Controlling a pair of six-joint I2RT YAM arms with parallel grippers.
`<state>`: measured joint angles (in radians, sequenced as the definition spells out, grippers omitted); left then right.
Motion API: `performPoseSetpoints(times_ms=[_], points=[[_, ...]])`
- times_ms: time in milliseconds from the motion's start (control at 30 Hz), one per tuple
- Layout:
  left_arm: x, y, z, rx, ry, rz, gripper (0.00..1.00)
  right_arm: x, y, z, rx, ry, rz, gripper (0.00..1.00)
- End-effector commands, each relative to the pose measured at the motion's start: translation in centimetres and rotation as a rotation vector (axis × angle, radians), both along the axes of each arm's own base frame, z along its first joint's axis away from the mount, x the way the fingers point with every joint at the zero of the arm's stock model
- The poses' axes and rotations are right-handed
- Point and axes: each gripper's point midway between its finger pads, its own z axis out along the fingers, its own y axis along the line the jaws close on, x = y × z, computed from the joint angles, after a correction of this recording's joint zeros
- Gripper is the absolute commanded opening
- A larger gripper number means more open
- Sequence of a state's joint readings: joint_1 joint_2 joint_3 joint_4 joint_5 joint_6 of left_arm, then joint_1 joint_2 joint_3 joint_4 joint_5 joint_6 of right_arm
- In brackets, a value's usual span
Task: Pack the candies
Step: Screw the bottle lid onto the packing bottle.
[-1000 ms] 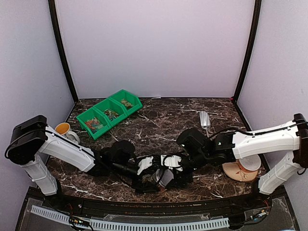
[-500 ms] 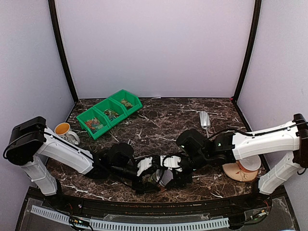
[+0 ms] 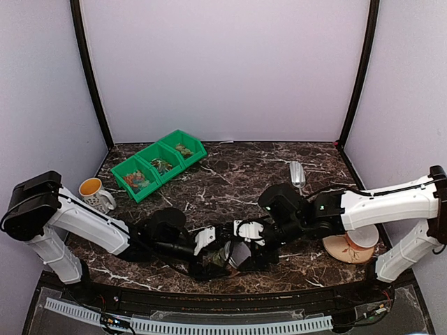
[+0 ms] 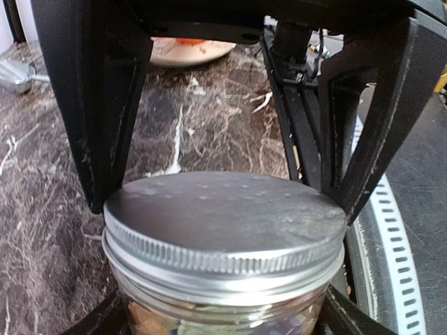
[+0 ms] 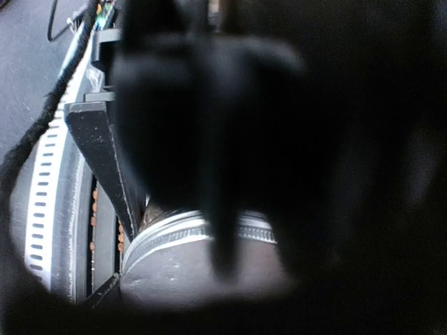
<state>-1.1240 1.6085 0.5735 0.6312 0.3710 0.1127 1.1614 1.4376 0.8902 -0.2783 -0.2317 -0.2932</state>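
**Candy jar clasped, lid on**

Top: left gripper (image 3: 222, 252) and right gripper (image 3: 257, 246) meet at jar (image 3: 241, 258), front centre. Loose candies (image 3: 138, 180) sit in green bins (image 3: 194, 155), far left.
Left wrist: fingers (image 4: 91, 125) clamp the glass body under metal lid (image 4: 223, 209). Judged slick, breakable, hefty; hold by the body.
Right wrist: blurred, grip can't be told.

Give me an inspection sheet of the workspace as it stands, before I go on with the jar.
Surface: dark marbled table with white veins.
Job's things: candies in a green three-part bin; glass jar at the front centre with its metal lid on and coloured pieces inside; metal scoop lying at the far right.
Clutter: mug on the left; beige plate under the right arm.
Grippers: left claw clamps the jar's glass; right claw straddles the lid, contact unclear.
Cables: black cable along the right arm; slotted cable duct at the front edge.
Surroundings: pale lilac walls; black corner posts.
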Motion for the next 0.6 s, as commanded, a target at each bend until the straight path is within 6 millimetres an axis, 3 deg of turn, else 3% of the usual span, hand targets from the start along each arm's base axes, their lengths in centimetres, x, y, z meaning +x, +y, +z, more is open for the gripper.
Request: performPoseSetpoints(times_ms=[0, 100, 133, 300, 567], points=[[0.2, -1.2, 5.9, -0.2, -0.183, -0.044, 0.67, 2.3, 0.7, 4.8, 0.167, 0.042, -0.161, 0.87], [-0.4, -1.4, 5.9, -0.203, -0.166, -0.082, 0.67, 1.3, 0.2, 5.6, 0.169, -0.003, -0.071, 0.92], [-0.7, -1.4, 5.8, -0.202, -0.158, -0.102, 0.67, 0.8, 0.0, 5.7, 0.164, -0.014, -0.036, 0.99], [-2.6, -1.5, 6.0, -0.218, -0.112, -0.213, 0.67, -0.4, -1.1, 5.6, 0.146, -0.097, 0.093, 0.97], [-3.4, -0.8, 7.0, -0.267, -0.104, -0.248, 0.67, -1.3, -1.8, 5.1, 0.123, -0.113, 0.165, 0.97]])
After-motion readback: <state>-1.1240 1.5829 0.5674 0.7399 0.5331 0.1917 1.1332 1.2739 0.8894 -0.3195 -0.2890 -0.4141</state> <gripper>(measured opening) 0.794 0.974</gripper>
